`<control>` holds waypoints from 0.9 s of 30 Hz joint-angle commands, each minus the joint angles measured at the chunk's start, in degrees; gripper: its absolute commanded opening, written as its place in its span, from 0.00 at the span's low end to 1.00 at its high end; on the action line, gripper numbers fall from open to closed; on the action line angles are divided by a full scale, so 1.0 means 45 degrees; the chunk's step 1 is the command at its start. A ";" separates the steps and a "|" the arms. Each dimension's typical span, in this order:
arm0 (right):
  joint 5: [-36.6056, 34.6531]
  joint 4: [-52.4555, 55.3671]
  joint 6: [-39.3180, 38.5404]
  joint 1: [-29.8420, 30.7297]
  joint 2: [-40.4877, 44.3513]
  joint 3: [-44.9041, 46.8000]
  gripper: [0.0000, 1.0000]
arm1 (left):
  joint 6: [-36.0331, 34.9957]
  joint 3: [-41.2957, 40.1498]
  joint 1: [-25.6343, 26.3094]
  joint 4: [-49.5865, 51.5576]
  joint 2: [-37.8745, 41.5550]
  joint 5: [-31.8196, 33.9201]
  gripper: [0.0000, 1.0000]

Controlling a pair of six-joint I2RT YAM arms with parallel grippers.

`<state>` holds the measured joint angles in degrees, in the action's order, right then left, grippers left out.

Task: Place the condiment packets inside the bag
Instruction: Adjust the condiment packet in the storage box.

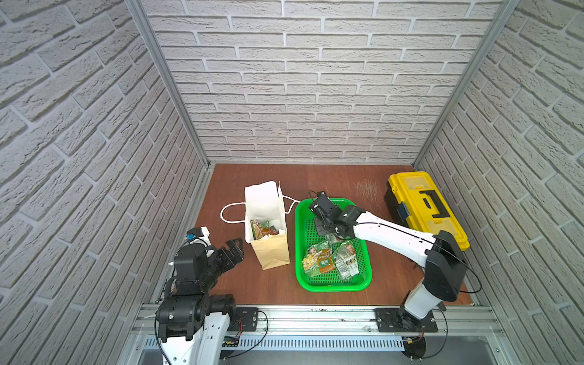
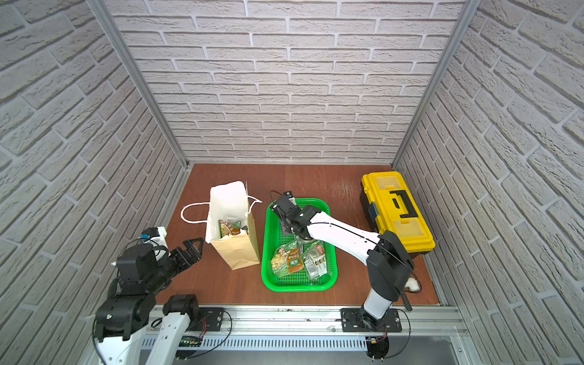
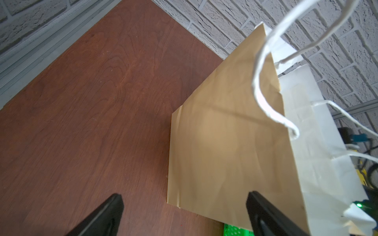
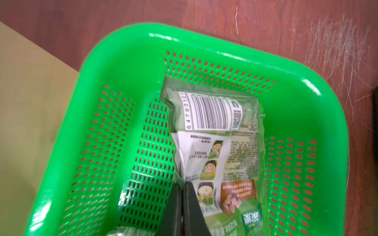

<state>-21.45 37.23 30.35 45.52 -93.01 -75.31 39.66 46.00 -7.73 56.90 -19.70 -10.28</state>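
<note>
Starting at the left claw (image 1: 233, 252): its jaws stand wide apart and grip nothing. The bag (image 1: 271, 252) stands upright just ahead of this claw, near but apart, with its tan side wall facing the jaws and its mouth open upward. Bagged packets (image 1: 260, 228) lie on its bottom.

Moving rightward, the basket (image 1: 331, 286) sits just beside the bag. The right claw (image 4: 182, 189) is lowered into the basket's far half, jaws pinched together on the left long edge of the held packet (image 4: 214, 132). This packet's long axis runs straight ahead of the claw, in line with the fingers, barcode end farthest out. Whether it is clear of the basket floor cannot be told. Two loose packets (image 1: 317, 260) lie behind the claw, in the basket's near half.

Governing relation: the bag mouth lies to the left of the right claw, beyond the basket's left rim and above claw level. The coming move likely calls for a lift above the bag rim first, then leftward travel, so the packet enters end-first. The toolbox (image 1: 426, 208) stands well apart on the claw's right, outside that path
</note>
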 commanded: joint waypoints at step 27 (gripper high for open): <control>0.4021 -0.2377 -0.0842 0.0471 0.1958 0.2845 0.16 | -0.0245 0.0127 -0.0080 -0.0630 -0.0084 -0.0241 0.98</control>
<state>-2.70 27.64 28.25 47.27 -86.06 -60.53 39.62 46.00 -7.73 56.69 -19.73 -10.85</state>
